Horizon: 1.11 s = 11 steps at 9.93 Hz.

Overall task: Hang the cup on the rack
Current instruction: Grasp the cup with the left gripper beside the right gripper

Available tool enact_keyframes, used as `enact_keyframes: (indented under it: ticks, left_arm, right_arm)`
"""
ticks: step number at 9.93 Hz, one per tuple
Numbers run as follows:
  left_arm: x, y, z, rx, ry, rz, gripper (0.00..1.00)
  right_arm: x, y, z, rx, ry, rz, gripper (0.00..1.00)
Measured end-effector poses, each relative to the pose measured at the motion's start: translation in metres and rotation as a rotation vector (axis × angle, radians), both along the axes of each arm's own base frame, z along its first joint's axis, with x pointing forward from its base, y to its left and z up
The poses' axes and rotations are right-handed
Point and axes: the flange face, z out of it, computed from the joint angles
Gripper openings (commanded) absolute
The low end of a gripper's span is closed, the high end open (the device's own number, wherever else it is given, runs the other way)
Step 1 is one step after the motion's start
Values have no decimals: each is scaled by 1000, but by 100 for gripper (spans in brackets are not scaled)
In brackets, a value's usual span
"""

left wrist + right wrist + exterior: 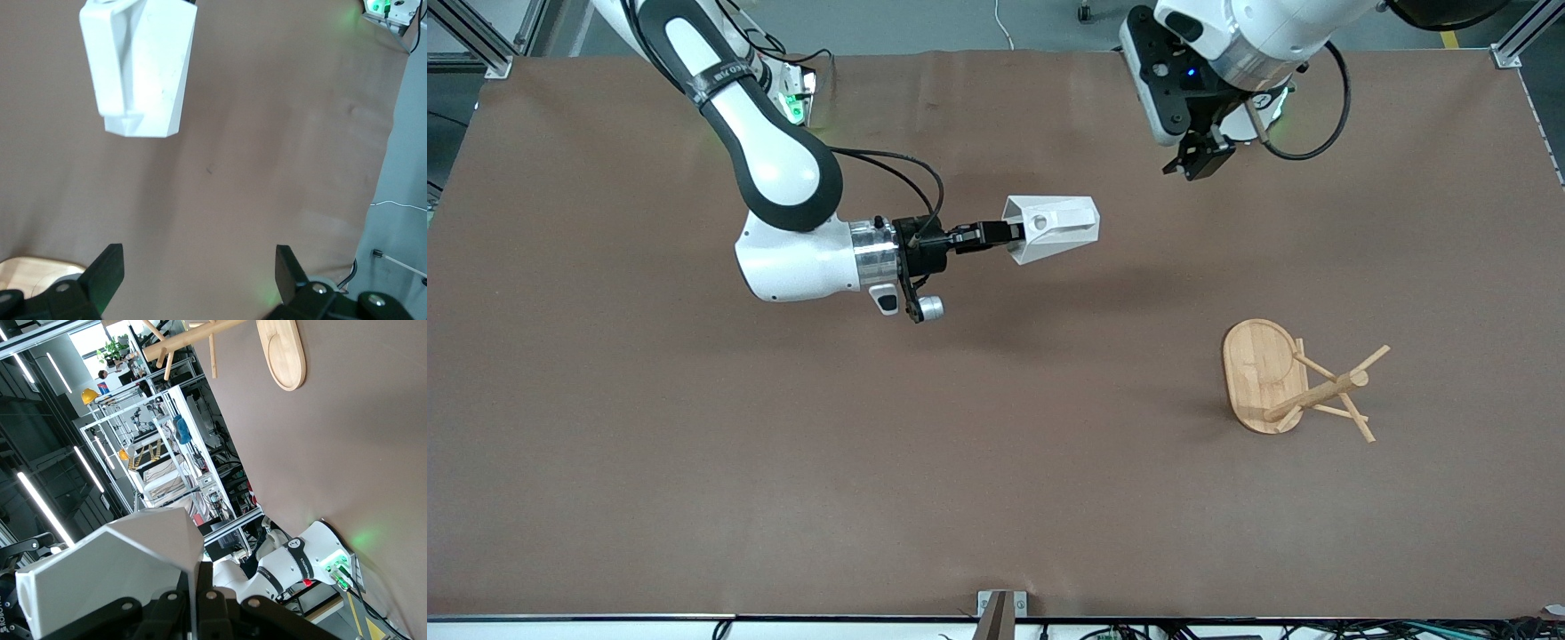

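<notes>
Midway through: lifted but not yet hung. Right pincer (1009, 235) clamped on the rim of the cup (1054, 229), carried sideways in the air over the middle of the brown worktop (694, 462), well apart from the rack (1294, 382). Still to do: carry across, line up the side hole (small and round) with a peg, slide on, release. Left pincer (1199, 160) moving with fingers spread wide and empty, up over the worktop by its own base. Cup white, matte, faceted, tapering. Rack pale bamboo, flat oval base, thin angled pegs, standing nearer the front camera at the left arm's end.
</notes>
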Motion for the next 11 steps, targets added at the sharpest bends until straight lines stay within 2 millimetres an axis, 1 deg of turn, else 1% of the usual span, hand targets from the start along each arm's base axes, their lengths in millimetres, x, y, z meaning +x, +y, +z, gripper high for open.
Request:
enact_keyframes:
  ticks: [2,3,5,6,7,8,10,11]
  left_arm:
    - [9,-9,-17,-27,17,0,100]
    - [17,-15,-25,-49,-4,11,100]
    - [41,-24,-48,-100,-42,44,100]
    - [50,-26,-60,-108,-34,51,100]
    - [53,-28,-69,-109,-21,47,100]
    - [51,-34,-75,-106,-9,36,100]
    - [39,-48,-86,-94,12,6,100]
    - [37,-50,-89,-87,16,1,100]
  right_arm:
    - [-1,1,0,0,1,1,1]
    - [-1,2,0,0,1,3,1]
    - [-5,6,-1,1,2,11,1]
    - [-7,9,-1,1,2,16,1]
    - [-9,11,-1,0,2,19,1]
    - [-10,13,-1,1,4,16,1]
    - [-12,17,0,10,12,7,1]
    - [-14,19,-1,9,14,11,1]
